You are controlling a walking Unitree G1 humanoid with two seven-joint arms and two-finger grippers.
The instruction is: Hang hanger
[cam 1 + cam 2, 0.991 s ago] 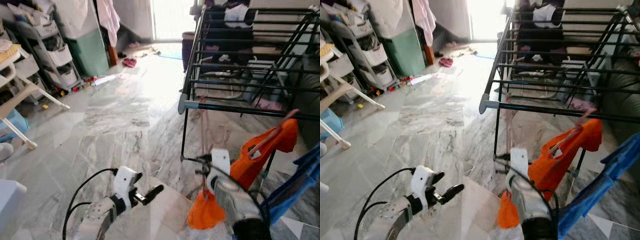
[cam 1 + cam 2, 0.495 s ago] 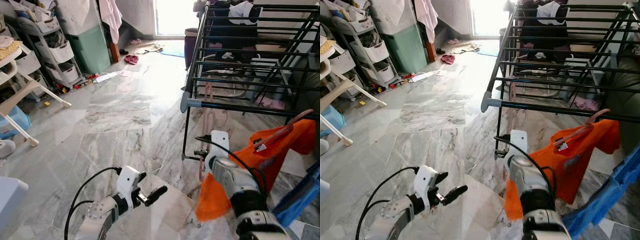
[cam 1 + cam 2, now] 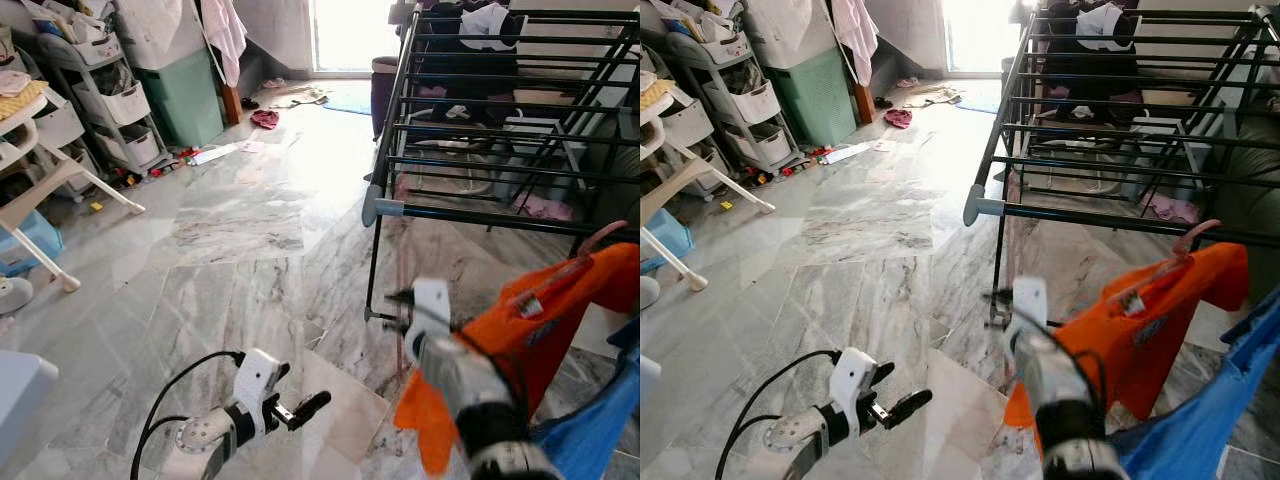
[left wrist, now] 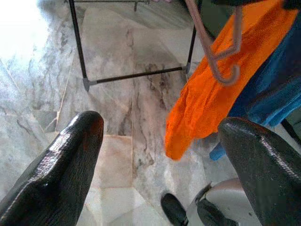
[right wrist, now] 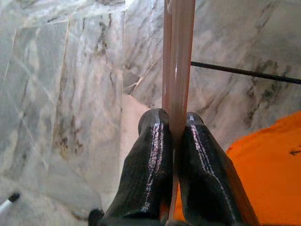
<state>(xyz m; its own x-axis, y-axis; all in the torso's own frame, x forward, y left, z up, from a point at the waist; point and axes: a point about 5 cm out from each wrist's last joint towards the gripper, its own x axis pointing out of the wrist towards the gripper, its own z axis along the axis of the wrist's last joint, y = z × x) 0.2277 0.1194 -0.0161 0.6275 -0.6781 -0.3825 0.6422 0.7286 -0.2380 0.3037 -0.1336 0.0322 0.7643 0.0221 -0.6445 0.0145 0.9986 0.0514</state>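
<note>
My right gripper [image 5: 171,117] is shut on the thin pink hanger [image 5: 178,56], pinching its twin bars. In the left eye view that hanger [image 3: 402,262] rises from the gripper [image 3: 402,300] toward the grey corner [image 3: 372,210] of the black drying rack [image 3: 500,218]. An orange shirt [image 3: 545,325] on another pink hanger [image 3: 603,237] hangs beside my right arm, its hook near the rack's front bar. I cannot tell whether the hook rests on the bar. Low over the marble floor, my left gripper [image 3: 297,392] is open and holds nothing.
A blue cloth [image 3: 595,440] hangs at the far right. Clothes are draped on the rack's far end [image 3: 470,30]. A shelf unit with white drawers [image 3: 110,105], a green bin [image 3: 185,90] and a white chair [image 3: 40,195] stand on the left. Small items [image 3: 265,118] litter the floor.
The whole view has shifted with the camera. My right arm, still holding the pink hanger, is now blurred by its motion. The left gripper sits slightly lower in view.
</note>
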